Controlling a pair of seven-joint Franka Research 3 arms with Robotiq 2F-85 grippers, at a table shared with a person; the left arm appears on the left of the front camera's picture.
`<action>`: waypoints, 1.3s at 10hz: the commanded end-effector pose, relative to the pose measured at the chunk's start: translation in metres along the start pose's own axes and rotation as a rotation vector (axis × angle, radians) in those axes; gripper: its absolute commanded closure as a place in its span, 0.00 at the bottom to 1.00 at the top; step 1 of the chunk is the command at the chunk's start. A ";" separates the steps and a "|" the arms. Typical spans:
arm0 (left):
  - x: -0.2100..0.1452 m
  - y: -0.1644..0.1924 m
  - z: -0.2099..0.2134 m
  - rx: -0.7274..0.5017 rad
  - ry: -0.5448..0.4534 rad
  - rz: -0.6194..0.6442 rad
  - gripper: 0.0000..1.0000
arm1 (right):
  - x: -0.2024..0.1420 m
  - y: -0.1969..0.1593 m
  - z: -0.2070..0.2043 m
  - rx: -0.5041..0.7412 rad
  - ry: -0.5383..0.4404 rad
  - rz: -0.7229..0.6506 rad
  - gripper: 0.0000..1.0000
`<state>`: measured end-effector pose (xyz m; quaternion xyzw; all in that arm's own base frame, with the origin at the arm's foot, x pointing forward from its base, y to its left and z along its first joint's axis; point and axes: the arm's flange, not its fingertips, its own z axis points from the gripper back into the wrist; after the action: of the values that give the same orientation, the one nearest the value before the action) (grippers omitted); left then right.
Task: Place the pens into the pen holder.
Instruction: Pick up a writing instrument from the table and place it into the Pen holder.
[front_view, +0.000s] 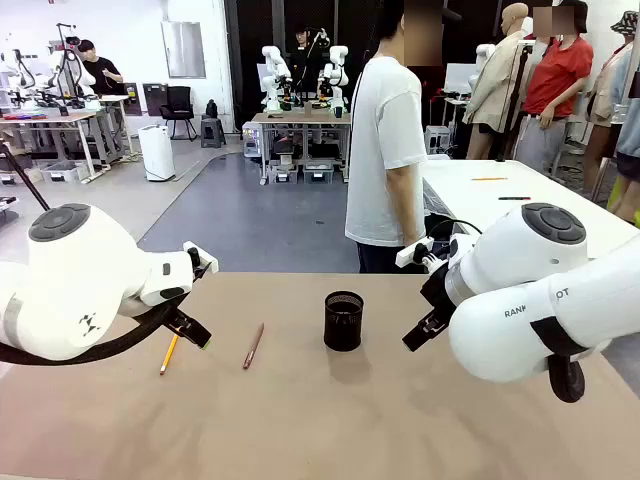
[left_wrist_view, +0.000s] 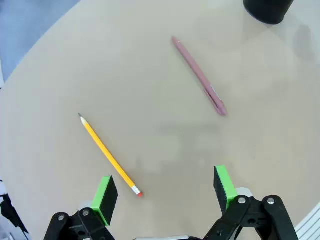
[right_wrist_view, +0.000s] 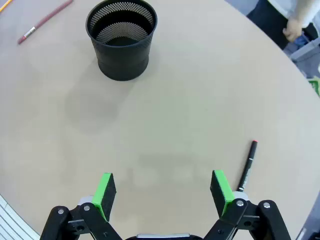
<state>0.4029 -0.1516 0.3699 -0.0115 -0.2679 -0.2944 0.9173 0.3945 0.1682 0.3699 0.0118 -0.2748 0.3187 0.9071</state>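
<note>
A black mesh pen holder (front_view: 343, 320) stands upright at mid-table, empty as seen from above (right_wrist_view: 121, 37). A yellow pencil (front_view: 168, 354) and a reddish-brown pen (front_view: 253, 345) lie flat to its left. My left gripper (front_view: 192, 330) hovers open over them; in its wrist view the pencil (left_wrist_view: 107, 154) runs toward the left finger, the reddish-brown pen (left_wrist_view: 200, 76) lies farther off, and the gripper (left_wrist_view: 165, 192) holds nothing. My right gripper (right_wrist_view: 162, 192) hangs open above bare table, with a black red-tipped pen (right_wrist_view: 247, 165) just beside its right finger. The right gripper (front_view: 420, 333) is right of the holder.
A person in a white T-shirt (front_view: 385, 150) stands at the far edge of the table, a hand (right_wrist_view: 295, 26) hanging near it. The table's straight far edge (right_wrist_view: 280, 47) lies beyond the holder. A white table (front_view: 500, 195) stands behind on the right.
</note>
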 end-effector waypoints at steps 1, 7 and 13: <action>0.000 0.000 0.000 0.000 0.000 0.000 0.00 | 0.000 0.000 0.000 0.000 0.000 0.000 0.00; 0.000 0.000 0.000 0.000 0.000 0.000 0.00 | 0.000 0.000 0.000 0.000 0.000 0.000 0.00; 0.000 0.000 0.000 0.000 0.000 0.000 0.00 | 0.000 0.000 0.000 0.000 0.000 0.000 0.00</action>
<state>0.4028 -0.1518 0.3699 -0.0116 -0.2679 -0.2945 0.9173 0.3945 0.1682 0.3696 0.0116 -0.2744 0.3190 0.9071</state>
